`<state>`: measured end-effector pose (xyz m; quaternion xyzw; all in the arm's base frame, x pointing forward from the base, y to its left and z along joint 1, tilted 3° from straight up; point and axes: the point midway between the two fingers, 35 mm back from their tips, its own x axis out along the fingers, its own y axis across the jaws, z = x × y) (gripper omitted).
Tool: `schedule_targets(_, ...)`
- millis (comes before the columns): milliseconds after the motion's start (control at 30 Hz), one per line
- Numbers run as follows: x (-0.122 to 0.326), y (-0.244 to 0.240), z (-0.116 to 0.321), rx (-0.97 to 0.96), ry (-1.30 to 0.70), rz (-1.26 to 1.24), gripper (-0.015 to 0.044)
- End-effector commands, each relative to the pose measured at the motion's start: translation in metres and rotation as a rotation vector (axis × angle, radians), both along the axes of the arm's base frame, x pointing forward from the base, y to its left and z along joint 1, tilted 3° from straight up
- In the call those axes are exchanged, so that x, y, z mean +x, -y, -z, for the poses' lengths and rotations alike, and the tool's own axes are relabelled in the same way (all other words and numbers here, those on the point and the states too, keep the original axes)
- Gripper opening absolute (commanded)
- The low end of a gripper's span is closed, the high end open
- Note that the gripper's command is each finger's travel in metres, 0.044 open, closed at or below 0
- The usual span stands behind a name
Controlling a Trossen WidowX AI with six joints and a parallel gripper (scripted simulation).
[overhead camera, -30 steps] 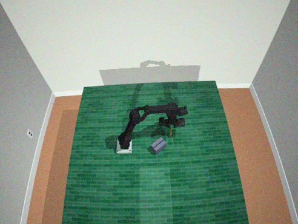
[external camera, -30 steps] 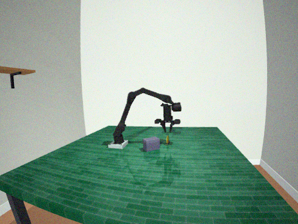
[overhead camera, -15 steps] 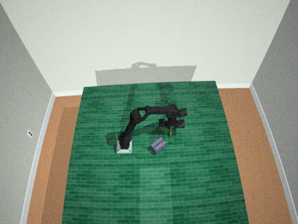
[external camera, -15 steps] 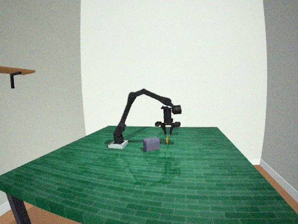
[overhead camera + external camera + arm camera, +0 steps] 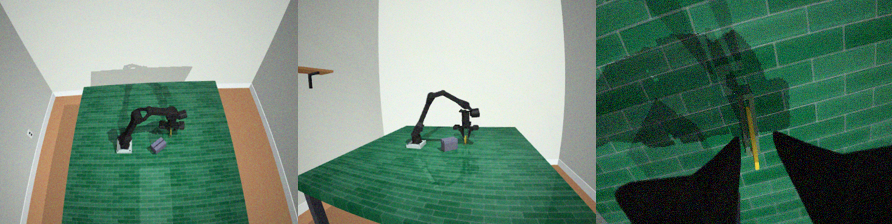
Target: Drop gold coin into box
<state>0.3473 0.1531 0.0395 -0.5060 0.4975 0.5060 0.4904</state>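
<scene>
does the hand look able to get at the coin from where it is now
Probably yes. The hand hangs just above the coin, open, its fingers either side of the coin's edge. Nothing lies between; the grey box sits off to one side.

Table top [image 5: 486, 181]: green, brick-like pattern with pale joint lines. Coin [image 5: 753, 137]: gold-yellow. Holder [image 5: 746, 120]: dark green. Box [image 5: 449, 143]: grey with a violet tint. Arm [image 5: 440, 97] and gripper [image 5: 757, 172]: black. Arm base [image 5: 124, 148]: white. Floor [image 5: 254, 145]: orange-brown.
</scene>
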Motion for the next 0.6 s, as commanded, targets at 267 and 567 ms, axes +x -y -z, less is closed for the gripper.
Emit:
schedule_targets(267,-0.003,0.002,0.024,-0.008,-0.012,-0.005,0.0161)
schedule_targets(567,-0.004,0.003,0.032,-0.008,-0.012,-0.005,0.0134)
